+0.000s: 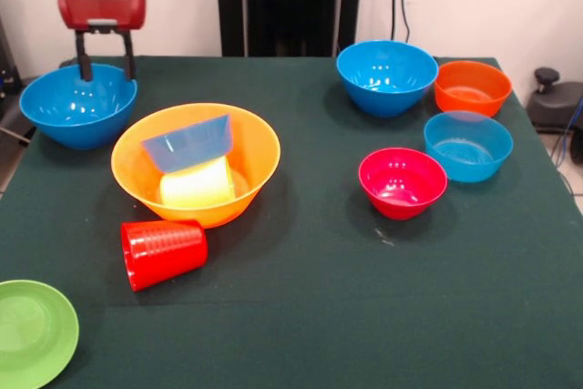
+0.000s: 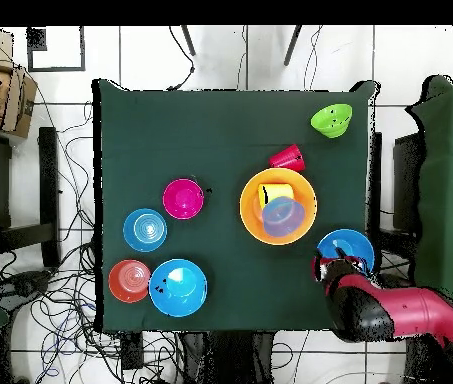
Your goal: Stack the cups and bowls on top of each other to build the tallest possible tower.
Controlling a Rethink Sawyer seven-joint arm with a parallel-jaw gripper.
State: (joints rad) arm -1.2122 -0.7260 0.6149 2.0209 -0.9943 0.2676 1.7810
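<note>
Tower (image 1: 195,163) barely begun: yellow cup (image 1: 198,183) and pale blue bowl (image 1: 189,142) inside; my tool (image 1: 106,67) hangs open, empty, over a deep blue bowl (image 1: 77,105).

Red/blk arm (image 2: 395,310), red wrist housing, 2 blk claw (image 1: 106,68) fingers.

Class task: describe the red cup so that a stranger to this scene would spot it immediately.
Find the big orange bowl on the green table. Just in front of it, towards the camera, lies the red cup. It is the only ribbed red tumbler and lies tipped on its side, unlike the round bowls.
</note>
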